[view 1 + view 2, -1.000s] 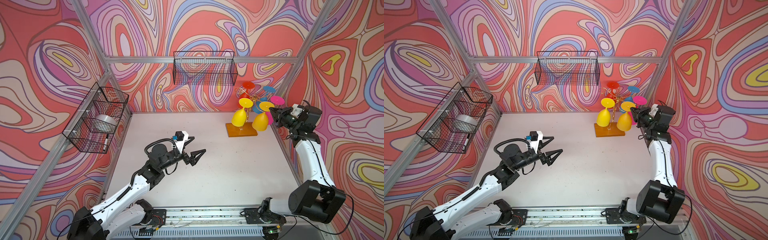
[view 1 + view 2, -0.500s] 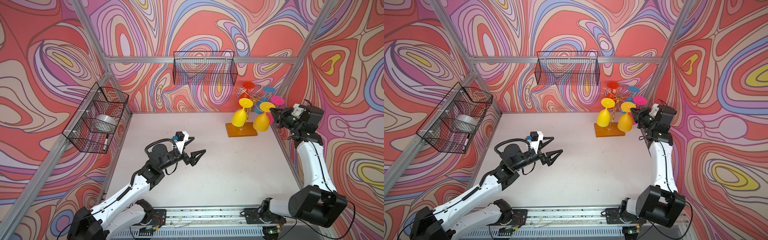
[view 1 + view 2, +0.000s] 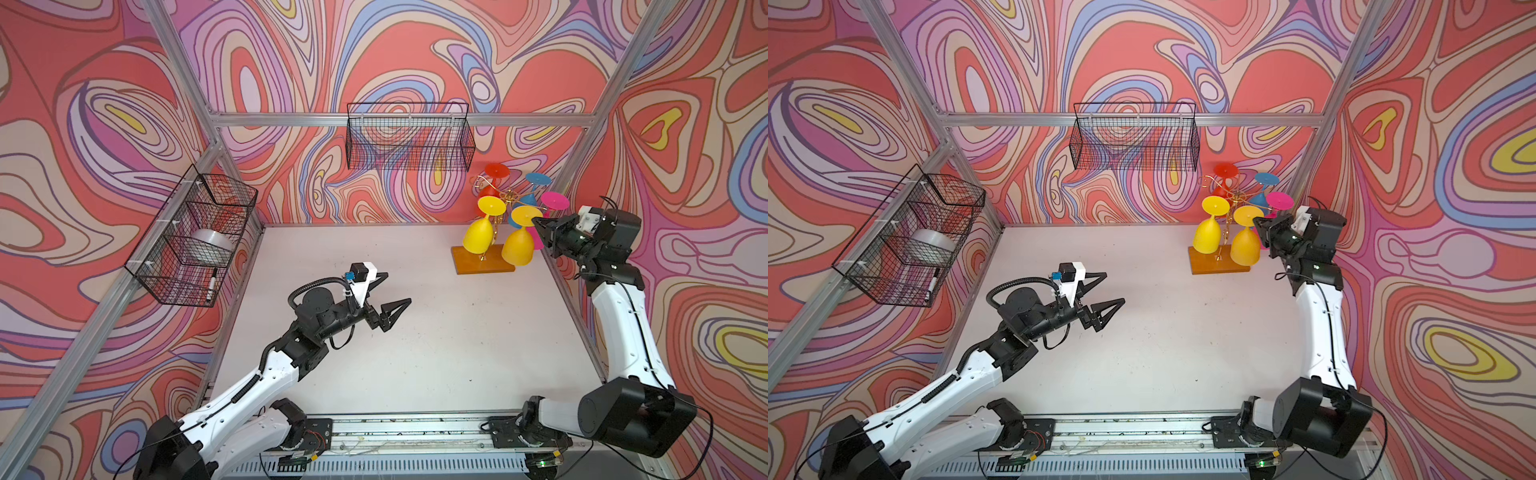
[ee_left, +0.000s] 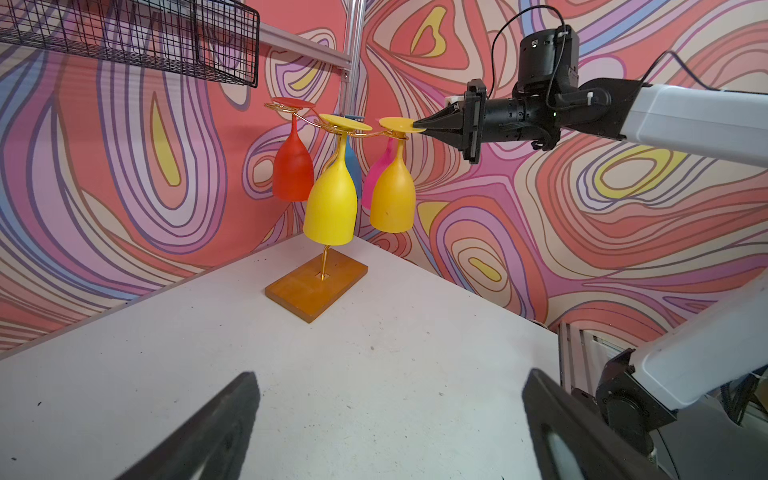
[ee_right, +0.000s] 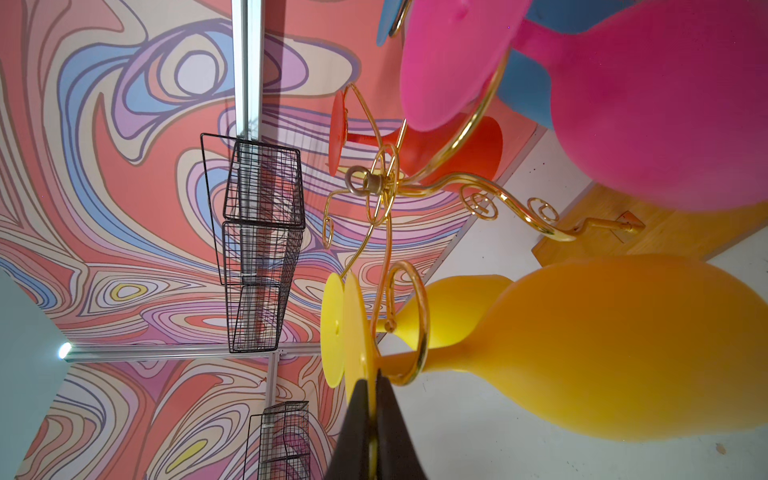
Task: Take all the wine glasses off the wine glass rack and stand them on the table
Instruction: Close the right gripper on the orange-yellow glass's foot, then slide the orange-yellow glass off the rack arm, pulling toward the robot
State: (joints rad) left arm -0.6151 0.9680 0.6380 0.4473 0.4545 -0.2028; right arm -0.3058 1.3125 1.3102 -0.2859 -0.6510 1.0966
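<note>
The wine glass rack, gold wire arms on an amber base, stands at the back right with several coloured glasses hanging bowl-down. My right gripper is shut on the foot disc of the orange-yellow wine glass. The glass's stem sits inside a curled gold arm. My left gripper hovers open over the middle of the table, holding nothing.
A yellow glass, a red glass, a blue glass and a pink glass hang on the same rack. A black wire basket is on the back wall. Another basket on the left wall holds a tape roll.
The right arm has shifted slightly while its grip on the glass's foot stays the same. The left arm has not moved.
</note>
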